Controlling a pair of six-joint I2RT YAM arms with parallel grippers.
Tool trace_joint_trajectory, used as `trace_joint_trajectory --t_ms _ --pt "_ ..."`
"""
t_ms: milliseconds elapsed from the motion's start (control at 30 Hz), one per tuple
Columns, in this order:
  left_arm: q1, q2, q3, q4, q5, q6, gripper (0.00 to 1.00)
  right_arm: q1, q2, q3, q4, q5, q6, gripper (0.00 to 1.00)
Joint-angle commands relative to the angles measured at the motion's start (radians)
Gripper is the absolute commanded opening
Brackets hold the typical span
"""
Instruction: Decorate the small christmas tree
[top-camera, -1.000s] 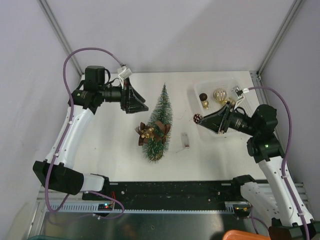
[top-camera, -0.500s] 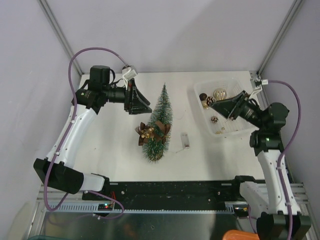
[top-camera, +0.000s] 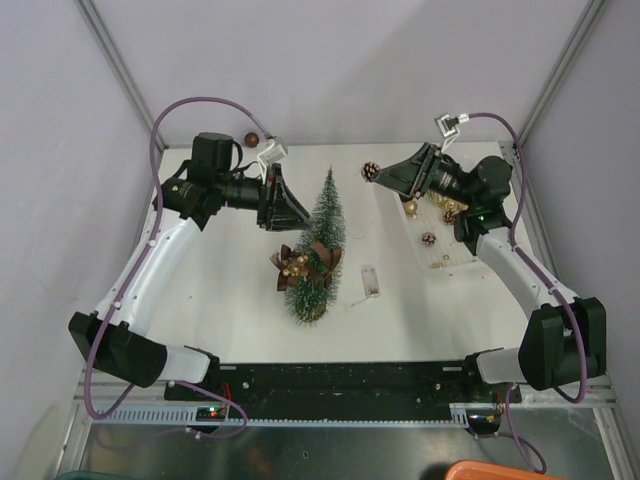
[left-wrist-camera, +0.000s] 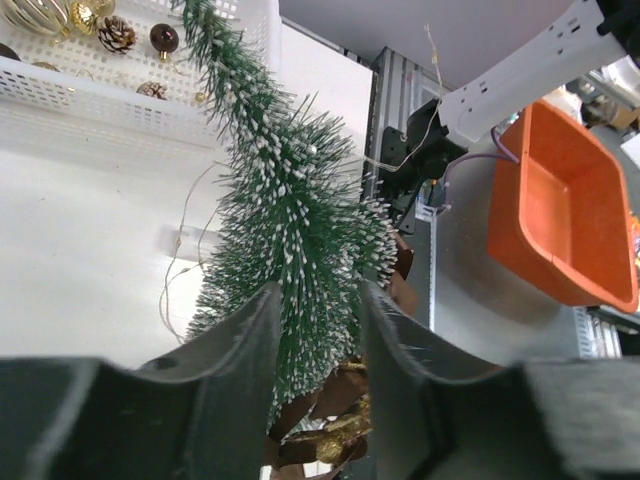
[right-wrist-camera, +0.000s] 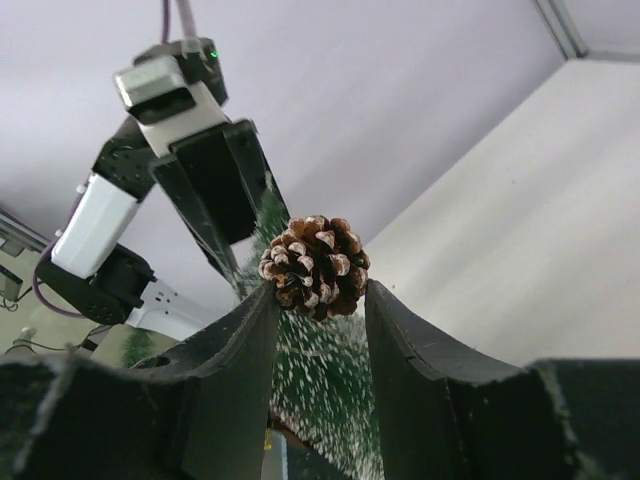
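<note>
Far left first: left gripper up off the table, aimed right at the upper half of the small christmas tree and sitting just beside its bristles. From the left wrist camera, 2 dark fingers parted with a clear gap, frosted green branches filling the view through that gap. No bristles plainly pinched, so no saying whether metal meets tree.

On to the middle: the small christmas tree standing near the centre of the table, tip pointing toward the back wall, base toward the arms. Hung low on its left side, a brown bow with gold bits at its heart. Just right of the trunk, lying flat on the white surface, a small clear box with a thin wire running off it.

Further right and farther back: right gripper raised, pointing left toward the treetop. Squeezed between its 2 fingers, 1 pine cone, brown with white-tipped scales, held at the very fingertips. Near the tip of the tree but apart from it.

Far right: white basket under and behind that arm, with gold baubles and another little cone inside.
</note>
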Motion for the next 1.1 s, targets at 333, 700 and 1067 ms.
trace_joint_trajectory --t_ms 333,700,1067 --pt "-0.024 0.017 -0.005 0.008 -0.005 0.002 0.11 0.053 0.088 0.179 0.126 0.009 -0.015 0.44" --pt "-0.026 0.005 -0.015 0.008 -0.018 0.0 0.07 0.083 0.112 0.201 0.113 -0.015 -0.035 0.43" --pt "-0.026 0.005 -0.015 0.008 -0.024 0.002 0.06 0.098 0.097 0.201 0.085 -0.033 -0.063 0.42"
